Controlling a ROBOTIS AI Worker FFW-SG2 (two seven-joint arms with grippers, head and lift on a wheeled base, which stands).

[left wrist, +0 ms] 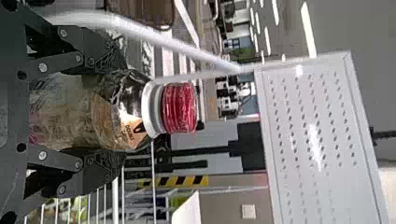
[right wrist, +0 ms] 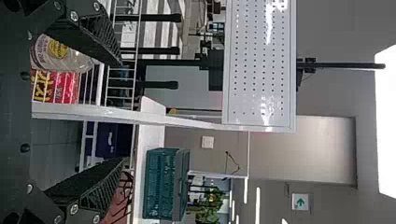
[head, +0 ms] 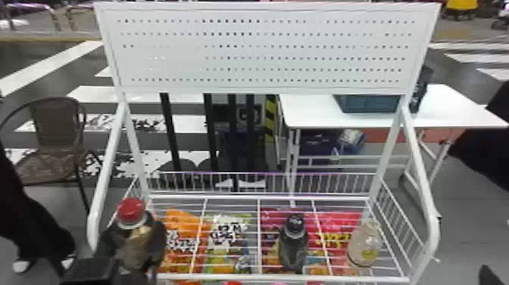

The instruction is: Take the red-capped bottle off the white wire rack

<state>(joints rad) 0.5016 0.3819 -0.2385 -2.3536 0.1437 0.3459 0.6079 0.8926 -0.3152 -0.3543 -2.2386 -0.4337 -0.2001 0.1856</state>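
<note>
Striped paving lies behind a brown chair (head: 56, 129) at far left. Next, the left gripper (head: 134, 235) has its jaws closed around the upright red-capped bottle (head: 138, 248), at the left end of the white wire rack (head: 261, 278). Rightward stand a dark-capped bottle (head: 293, 244) and a pale bottle (head: 364, 242). The right gripper's (right wrist: 124, 112) jaws are spread wide.

The crate (right wrist: 161, 184) is teal; the warning strip (head: 270, 118) is black-and-yellow striped.
</note>
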